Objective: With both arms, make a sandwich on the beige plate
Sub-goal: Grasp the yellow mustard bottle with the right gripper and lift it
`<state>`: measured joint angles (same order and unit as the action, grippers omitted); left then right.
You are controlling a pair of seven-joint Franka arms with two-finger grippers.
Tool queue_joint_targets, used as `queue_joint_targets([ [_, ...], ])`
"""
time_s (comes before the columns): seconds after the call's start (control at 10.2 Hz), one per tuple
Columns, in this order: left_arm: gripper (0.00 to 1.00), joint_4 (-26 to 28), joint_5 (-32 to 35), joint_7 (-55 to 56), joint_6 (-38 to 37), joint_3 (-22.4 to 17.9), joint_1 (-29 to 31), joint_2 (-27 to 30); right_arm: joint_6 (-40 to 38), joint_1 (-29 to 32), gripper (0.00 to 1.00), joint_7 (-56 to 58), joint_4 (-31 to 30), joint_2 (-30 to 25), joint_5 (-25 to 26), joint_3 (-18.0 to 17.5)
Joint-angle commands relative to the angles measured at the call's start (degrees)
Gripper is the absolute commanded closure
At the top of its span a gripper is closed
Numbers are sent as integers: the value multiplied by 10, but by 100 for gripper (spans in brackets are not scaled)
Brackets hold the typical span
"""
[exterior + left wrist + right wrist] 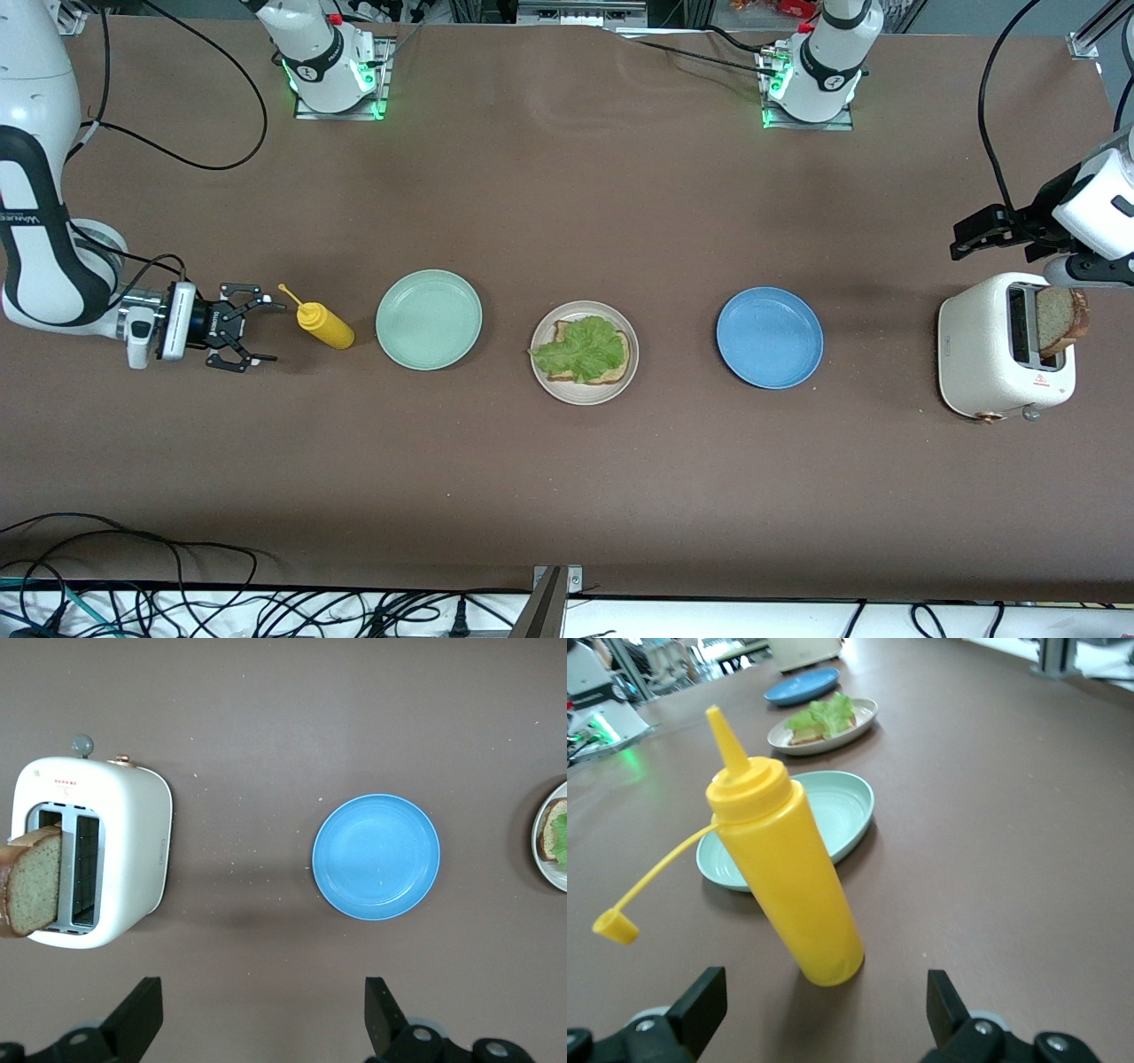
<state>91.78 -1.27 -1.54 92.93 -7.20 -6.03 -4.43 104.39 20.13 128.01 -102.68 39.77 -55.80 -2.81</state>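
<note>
**Me:** Front view first, starting at the right arm's end of the table. My right hand (251, 335) sits low there, lying sideways, fingers spread apart and holding nothing. It points at the yellow squeeze bottle (321, 323), which stands just off the fingertips with its cap hanging loose on its strap. I judge I'm lined up that way so the fingers can close around the bottle's body.

**Partner:** And along the row?

**Me:** Next comes the mint green plate (429, 319), bare. Then, about midway along the table, the beige plate (584, 353), carrying one bread slice (620, 353) with the lettuce leaf (580, 348) laid on top. So the sandwich is half built, with no top slice yet. After that the blue plate (769, 338), also bare.

**Partner:** Where's the second slice?

**Me:** At the left arm's end of the table, standing up out of a slot of the white toaster (1005, 358): the toast (1059, 321) leans at the slot's outer end. My left hand (974, 237) hangs in the air close by the toaster, fingers wide and empty. The left wrist view looks straight down on toaster and blue plate, with both fingertips (137, 1014) well apart. I take it that hand is posted there to lift the toast and carry it to the beige plate.
</note>
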Motion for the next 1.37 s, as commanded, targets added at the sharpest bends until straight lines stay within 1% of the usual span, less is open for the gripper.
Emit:
queue_joint_targets([
  [0.0,0,-6,20,-2,2,3,1,-2,-37,9,0,78,13,30,-33,-4],
  [0.2,0,-6,20,-2,2,3,1,-2,-45,7,0,100,10,34,-47,-6],
  [0.29,0,-6,21,-2,2,3,1,-2,-52,7,0,116,10,45,-73,-17],
  [0.39,0,-6,20,-2,2,3,1,-2,-52,5,0,121,10,48,-84,-22],
  [0.49,0,-6,20,-2,2,3,2,-2,-52,4,0,123,9,48,-90,-23],
  [0.59,0,-6,20,-2,2,3,2,-2,-52,2,0,125,5,49,-94,-32],
  [0.68,0,-6,20,-2,2,3,2,-2,-52,2,0,130,1,50,-112,-39],
  [0.78,0,-6,20,-2,2,3,1,-2,-52,-2,0,132,0,52,-114,-40],
  [0.88,0,-6,20,-2,2,3,1,-2,-52,-6,9,143,0,56,-114,-40],
  [1.17,0,-6,20,-2,6,3,2,-3,-52,-16,85,151,2,66,-124,-41],
  [1.27,0,-6,20,-2,6,3,2,-3,-52,-16,93,149,2,69,-125,-43],
])
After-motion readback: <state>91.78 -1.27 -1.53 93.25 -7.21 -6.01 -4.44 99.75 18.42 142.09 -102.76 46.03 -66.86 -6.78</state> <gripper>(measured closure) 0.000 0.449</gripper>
